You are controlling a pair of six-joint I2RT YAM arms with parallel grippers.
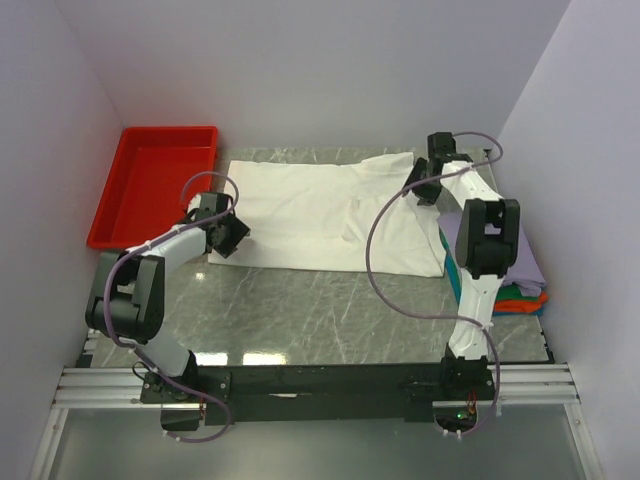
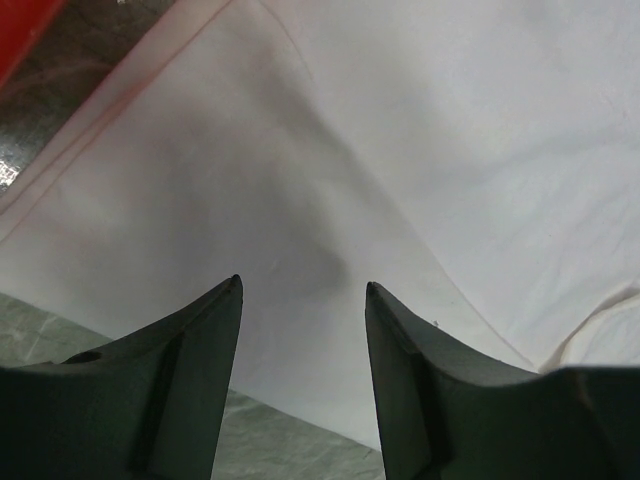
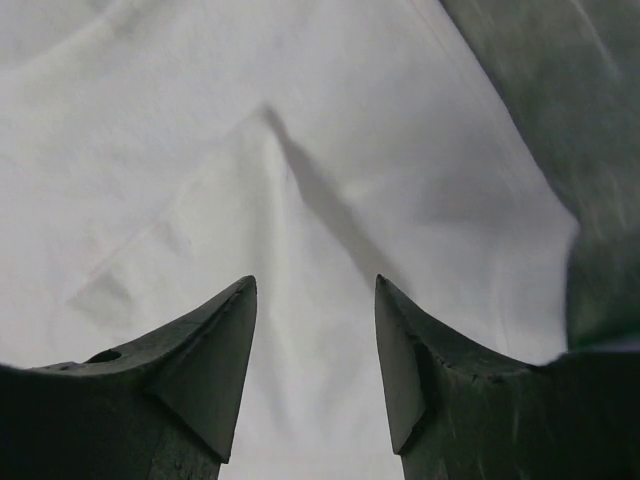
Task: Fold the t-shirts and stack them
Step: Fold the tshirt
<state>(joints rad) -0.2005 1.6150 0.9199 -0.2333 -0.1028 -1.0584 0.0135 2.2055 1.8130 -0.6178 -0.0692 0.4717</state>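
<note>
- Top external view: we've got a large white cloth t-shirt [image 1: 320, 215] spread flat across the far half of the grey marbled table [image 1: 330, 310]. It runs from just beside the far-left corner almost to the right edge.
- A red rigid plastic tray [image 1: 150, 185] sits in that far-left corner, right next to the shirt's left end.
- Over at the right edge there's a stack of folded cloth shirts [image 1: 520, 285], lavender on top with green and orange peeking out underneath. The right arm hides part of it.
- The left gripper [image 1: 232, 232] hangs over the shirt's near-left corner. In the left wrist view its two fingers stand well apart with nothing between them, just white cloth below and a strip of table at the near hem. A faint pink line runs along the edge by the tray.
- The right gripper [image 1: 422, 185] is over the shirt's far-right part, near the far edge of the table. The right wrist view shows its jaws spread too, gripping nothing.
- Below the right gripper's gap the cloth rises in a little peaked ridge with a crease running off it, and bare table shows past the shirt's edge.
</note>
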